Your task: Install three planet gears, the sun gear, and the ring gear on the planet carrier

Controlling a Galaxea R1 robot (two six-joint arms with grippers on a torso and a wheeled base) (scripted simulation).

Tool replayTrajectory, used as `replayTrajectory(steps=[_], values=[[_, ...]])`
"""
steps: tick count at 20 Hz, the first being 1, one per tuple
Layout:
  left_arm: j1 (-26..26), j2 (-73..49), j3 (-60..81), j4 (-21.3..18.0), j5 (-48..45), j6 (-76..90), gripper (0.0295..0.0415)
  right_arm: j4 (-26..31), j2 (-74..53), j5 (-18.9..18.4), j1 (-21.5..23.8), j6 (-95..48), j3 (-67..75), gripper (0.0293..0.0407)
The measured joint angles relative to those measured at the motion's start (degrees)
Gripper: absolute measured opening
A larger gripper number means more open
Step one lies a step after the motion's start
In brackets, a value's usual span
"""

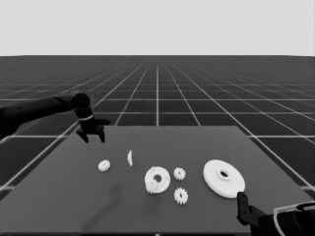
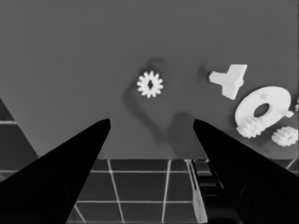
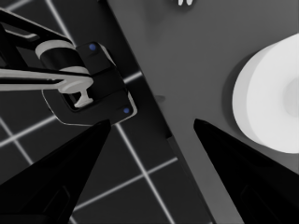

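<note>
My right gripper (image 1: 241, 204) waits open; left gripper (image 1: 92, 135), open, should drop squarely over the lone gear (image 1: 104, 166).

head: down across table (image 1: 162, 206) | wrists: close, downward | shared: table

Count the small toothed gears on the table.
4: one alone left of the thin white piece; one on the smaller round part's rim; two right of it, farther and nearer.
</note>
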Motion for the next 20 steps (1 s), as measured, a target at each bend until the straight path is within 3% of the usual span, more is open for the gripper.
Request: replayTrajectory(steps=[1,2,4,6,11,13,20], values=[[0.01,0.08,-0.35,0.01,0.00,0.28,0.0385,0.00,0.00,0.00,0.00,0.00,0.00,0.0385],[6.88,-0.04,-0.14,5.83,-6.50,0.35,0.0385,0.00,0.00,0.00,0.00,0.00,0.00,0.0385],[16.76,2.52,-5.65,10.89,-12.92,2.44,0.0385,0.00,0.00,0.00,0.00,0.00,0.00,0.0385],[19.56,4.49,-9.79,12.02,-15.34,4.17,0.0385,0.00,0.00,0.00,0.00,0.00,0.00,0.0385],[20.60,5.57,-12.13,12.33,-16.50,5.20,0.0384,0.00,0.00,0.00,0.00,0.00,0.00,0.0385],[20.61,5.53,-12.32,12.41,-16.57,5.26,0.0314,0.00,0.00,0.00,0.00,0.00,0.00,0.0385],[20.62,5.61,-12.40,12.44,-16.66,5.29,0.0312,0.00,0.00,0.00,0.00,0.00,0.00,0.0385]])
